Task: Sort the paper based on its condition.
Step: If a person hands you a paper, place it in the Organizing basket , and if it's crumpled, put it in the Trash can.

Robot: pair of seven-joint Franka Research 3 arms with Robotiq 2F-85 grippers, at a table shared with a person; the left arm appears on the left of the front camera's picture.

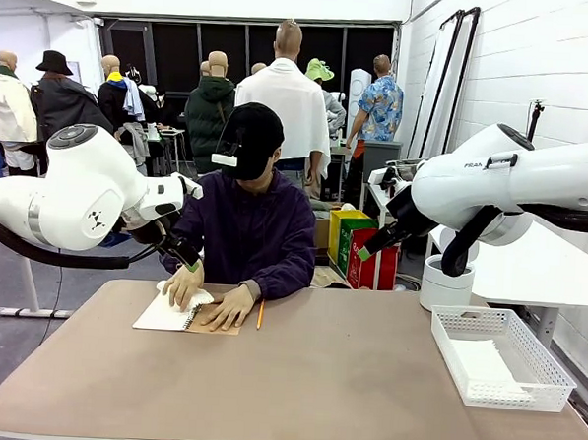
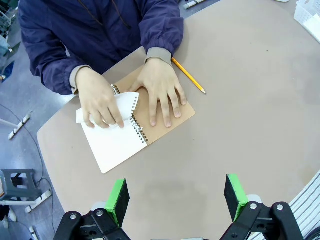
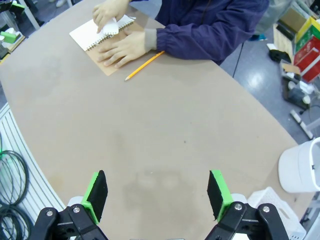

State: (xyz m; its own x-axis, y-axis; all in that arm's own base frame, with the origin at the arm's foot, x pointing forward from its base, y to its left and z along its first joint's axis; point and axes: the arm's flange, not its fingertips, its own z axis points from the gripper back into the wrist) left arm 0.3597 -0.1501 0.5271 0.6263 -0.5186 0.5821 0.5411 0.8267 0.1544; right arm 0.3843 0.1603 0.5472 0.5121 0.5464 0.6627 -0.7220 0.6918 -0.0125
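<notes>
Left gripper [image 2: 176, 192]: is hovering over bare table [image 2: 260, 125] on the near side of the notepad, jaws spread wide and holding nothing; probably waiting for a sheet to be freed.
Right gripper [image 3: 157, 192]: is hanging over the middle of the table, jaws wide apart and empty, well apart from the person.
Paper [image 2: 126, 102]: one white sheet is lying at the far left of the table, bunched under the person's fingers on the open notepad; it is looking creased, not flat.
Hand on the sheet [image 2: 99, 102]: is gripping the sheet at the spiral, likely tearing or crumpling it.
Flat hand [image 2: 161, 92]: is pressing on the brown cover, seemingly pinning the pad so it is not sliding.
Notepad [image 2: 115, 145]: one, lying open at the far left.
Pencil [image 2: 188, 75]: one, lying just beside the flat hand, untouched.
Mesh tray [image 1: 451, 358]: one, sitting near right, probably placed as a sorting spot.
Tray paper [image 1: 488, 366]: is lying flat inside; the number of sheets cannot be told.
White bin [image 1: 446, 282]: one, standing beyond the tray at the far right, possibly serving as the other sorting spot.
Count: two grippers, two hands.
</notes>
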